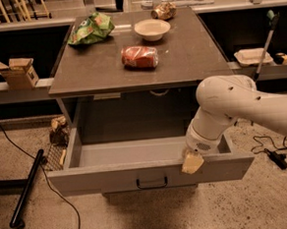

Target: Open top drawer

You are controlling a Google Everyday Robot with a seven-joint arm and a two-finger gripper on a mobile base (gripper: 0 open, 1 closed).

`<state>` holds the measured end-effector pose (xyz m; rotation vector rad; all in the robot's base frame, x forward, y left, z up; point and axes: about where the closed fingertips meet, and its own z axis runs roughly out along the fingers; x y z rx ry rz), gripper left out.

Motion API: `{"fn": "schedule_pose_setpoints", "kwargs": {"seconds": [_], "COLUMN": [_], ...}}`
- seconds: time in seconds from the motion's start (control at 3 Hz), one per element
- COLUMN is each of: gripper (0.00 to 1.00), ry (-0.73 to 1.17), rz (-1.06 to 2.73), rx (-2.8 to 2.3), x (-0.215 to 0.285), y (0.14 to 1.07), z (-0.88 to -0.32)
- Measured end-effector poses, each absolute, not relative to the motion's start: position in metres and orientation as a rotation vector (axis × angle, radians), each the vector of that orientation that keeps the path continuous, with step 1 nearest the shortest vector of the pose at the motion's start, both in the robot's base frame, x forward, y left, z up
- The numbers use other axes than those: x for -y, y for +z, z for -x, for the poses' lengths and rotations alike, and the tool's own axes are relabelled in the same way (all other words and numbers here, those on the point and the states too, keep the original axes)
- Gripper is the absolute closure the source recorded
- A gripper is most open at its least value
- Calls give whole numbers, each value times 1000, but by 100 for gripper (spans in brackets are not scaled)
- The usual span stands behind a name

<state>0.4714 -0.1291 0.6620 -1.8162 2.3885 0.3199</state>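
- The top drawer (113, 176) stands well out from under the table (189, 59), its flat grey front toward 6 o'clock and its bare inside floor in plain sight. I'd call the job all but done.
- The tool (192, 162) sits right on the top edge of that front, off at 3 o'clock from the little black handle (151, 183) and clearly not on it. How far open it is, or whether it grips the edge at all, I cannot tell: the pale tip seems to hang over the lip.
- The white arm (231, 100) comes in from 3 o'clock, its bulky joint close beside the table's front corner.
- Risk one: the contact is off-centre, so any further pull could skew the drawer on its runners and jam it.
- Risk two: a mere hook on the lip may slip off upward, and the tool would jerk free.
- Risk three: there looks to be little travel left, so too long a pull could drag the drawer right out or tug the whole table.
- A jolt like that could roll the red can (139, 57) lying on its side at 12 o'clock, near the bowl (152, 29).
- The cable (266, 149) on the floor at 4 o'clock could snag a retreating base.
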Motion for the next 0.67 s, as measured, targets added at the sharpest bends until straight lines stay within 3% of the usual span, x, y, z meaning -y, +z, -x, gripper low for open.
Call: {"fn": "schedule_pose_setpoints", "kwargs": {"seconds": [0.67], "gripper": [36], "ry": [320], "rz": [1816], "rx": [-2388], "x": [129], "y": [662], "z": [-471]}}
